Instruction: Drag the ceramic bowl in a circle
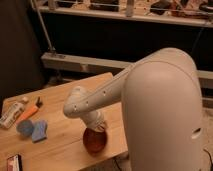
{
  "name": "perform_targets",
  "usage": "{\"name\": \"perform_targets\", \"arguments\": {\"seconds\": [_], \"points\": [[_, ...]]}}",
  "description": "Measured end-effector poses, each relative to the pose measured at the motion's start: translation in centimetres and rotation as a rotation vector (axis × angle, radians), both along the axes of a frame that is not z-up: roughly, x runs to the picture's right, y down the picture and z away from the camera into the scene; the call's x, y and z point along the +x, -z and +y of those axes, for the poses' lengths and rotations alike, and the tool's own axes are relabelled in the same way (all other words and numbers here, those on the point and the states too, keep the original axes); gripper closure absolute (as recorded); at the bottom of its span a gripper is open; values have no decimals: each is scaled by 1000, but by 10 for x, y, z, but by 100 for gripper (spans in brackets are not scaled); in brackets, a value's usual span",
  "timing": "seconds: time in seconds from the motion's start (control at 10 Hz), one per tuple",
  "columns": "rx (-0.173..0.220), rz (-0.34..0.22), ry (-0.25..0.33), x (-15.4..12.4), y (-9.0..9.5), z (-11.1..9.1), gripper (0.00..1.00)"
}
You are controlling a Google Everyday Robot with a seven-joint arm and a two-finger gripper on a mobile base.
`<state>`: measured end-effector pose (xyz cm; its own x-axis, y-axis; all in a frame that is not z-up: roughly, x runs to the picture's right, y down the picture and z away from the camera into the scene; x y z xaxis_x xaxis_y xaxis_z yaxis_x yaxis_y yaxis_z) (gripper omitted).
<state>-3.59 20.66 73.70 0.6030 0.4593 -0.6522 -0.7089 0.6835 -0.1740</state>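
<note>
Ceramic bowl [95,141]: round, reddish-brown and glazed, seen against the wooden surface [65,97], close to the near right edge. Right over the bowl's far rim, the gripper [97,129], pointing down from a white wrist and seeming to meet the rim in this view; real contact not discernible. Impossible to tell whether spread or pressed together, with the wrist housing in front and shadow beneath. From the wrist, a white arm [102,97] slanting up and to the right into a large rounded white housing [165,115] that fills the right side of the view. Well apart to the left of the bowl, a small blue-grey round cup [24,127], just beside a blue cloth-like piece [39,131]. Further back on the left, an orange tool [29,112] and, beside it, a white bottle [12,113] lying on its side near the left edge. At the near left corner, a small flat dark packet [13,162] with red and white on it. Beyond the surface, darkness crossed by a pale metal rail [90,62], and a lit shelf [125,14] along the top.
</note>
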Motion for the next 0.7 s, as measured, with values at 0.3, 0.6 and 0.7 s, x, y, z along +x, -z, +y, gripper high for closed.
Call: {"name": "perform_targets", "arguments": {"seconds": [0.3, 0.6, 0.7], "points": [[-48, -98, 64, -56, 7, 29, 100], [-76, -207, 111, -122, 9, 44, 100], [-67, -240, 118, -144, 6, 40, 100]]}}
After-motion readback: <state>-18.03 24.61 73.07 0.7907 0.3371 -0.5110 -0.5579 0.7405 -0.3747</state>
